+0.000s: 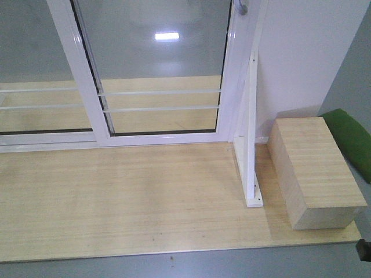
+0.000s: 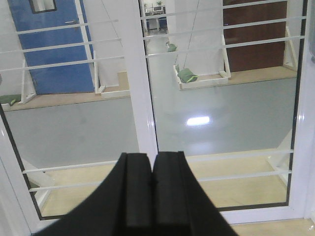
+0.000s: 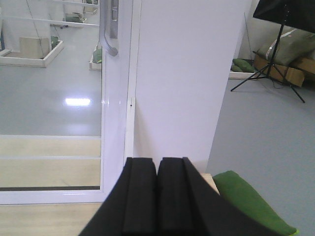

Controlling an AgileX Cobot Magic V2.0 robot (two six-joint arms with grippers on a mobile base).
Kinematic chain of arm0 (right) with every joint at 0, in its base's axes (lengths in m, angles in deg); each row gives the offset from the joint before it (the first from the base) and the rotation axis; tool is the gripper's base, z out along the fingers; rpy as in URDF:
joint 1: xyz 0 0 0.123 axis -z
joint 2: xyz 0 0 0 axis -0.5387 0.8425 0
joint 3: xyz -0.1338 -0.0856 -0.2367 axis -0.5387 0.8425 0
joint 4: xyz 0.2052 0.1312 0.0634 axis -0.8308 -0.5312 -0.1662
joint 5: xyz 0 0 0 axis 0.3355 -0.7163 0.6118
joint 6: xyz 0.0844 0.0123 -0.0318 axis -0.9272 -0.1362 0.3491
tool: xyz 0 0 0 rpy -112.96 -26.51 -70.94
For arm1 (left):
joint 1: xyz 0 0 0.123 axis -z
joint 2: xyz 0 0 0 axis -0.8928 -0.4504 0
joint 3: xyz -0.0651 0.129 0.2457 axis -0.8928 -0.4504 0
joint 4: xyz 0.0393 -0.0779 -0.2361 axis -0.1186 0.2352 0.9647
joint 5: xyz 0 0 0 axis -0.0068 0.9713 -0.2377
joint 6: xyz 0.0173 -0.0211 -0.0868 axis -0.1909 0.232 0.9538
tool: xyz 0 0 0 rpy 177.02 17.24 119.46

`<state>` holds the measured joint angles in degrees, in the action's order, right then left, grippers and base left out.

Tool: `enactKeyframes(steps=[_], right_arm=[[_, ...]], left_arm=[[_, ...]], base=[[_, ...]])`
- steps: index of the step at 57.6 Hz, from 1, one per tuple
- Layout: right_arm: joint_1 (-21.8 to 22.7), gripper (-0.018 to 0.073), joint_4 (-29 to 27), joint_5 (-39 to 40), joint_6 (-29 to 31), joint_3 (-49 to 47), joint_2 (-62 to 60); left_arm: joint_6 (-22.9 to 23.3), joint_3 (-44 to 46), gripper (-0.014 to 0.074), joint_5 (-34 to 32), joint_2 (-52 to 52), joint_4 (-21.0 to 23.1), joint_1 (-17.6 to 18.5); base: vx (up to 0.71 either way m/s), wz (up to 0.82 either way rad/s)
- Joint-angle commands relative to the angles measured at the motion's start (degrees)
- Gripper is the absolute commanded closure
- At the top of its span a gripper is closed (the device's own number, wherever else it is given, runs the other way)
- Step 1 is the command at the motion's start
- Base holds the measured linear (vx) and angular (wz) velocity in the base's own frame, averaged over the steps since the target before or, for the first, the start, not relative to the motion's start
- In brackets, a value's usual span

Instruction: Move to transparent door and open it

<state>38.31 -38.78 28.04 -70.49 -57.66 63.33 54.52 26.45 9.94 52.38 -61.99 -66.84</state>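
Note:
The transparent door (image 1: pixel 162 69) fills the top of the front view: clear glass in a white frame with thin white bars low across it. Only the lower tip of its grey handle (image 1: pixel 242 7) shows there. In the right wrist view the curved grey handle (image 3: pixel 109 29) sits on the door's white stile (image 3: pixel 115 108), up and to the left of my right gripper (image 3: pixel 157 162), which is shut and empty. My left gripper (image 2: pixel 152 158) is also shut on nothing and faces the white stile (image 2: pixel 135 73) between the two glass panels. Neither gripper touches the door.
A second glass panel (image 1: pixel 35 87) stands left of the door. A wooden platform (image 1: pixel 116 197) runs along the frame's foot. At the right are a white bracket (image 1: pixel 250 133), a wooden box (image 1: pixel 316 171), a green cushion (image 1: pixel 351 139) and a white wall (image 3: pixel 187 73). Far right in the right wrist view stands a tripod (image 3: pixel 275 54).

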Motion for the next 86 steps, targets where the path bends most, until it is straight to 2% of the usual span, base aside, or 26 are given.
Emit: enactKeyframes(steps=[1,41,86], right_arm=[[-0.1,0.0567,0.06,4.49,0.29,0.77,-0.87],[-0.15,0.0567,0.06,4.49,0.29,0.77,-0.88],[-0.09,0.0567,0.06,4.55,0.29,0.77,-0.88]], left_arm=[[0.22,-1.35,0.0602,-4.8,0.76,0.1,0.2],[0.22,-1.45,0.0602,-4.85,0.82,0.1,0.2],[0.22,-1.45,0.0602,-4.85,0.82,0.1,0.2]], base=[[0.37,0.03],[0.3,0.04],[0.17,0.01]])
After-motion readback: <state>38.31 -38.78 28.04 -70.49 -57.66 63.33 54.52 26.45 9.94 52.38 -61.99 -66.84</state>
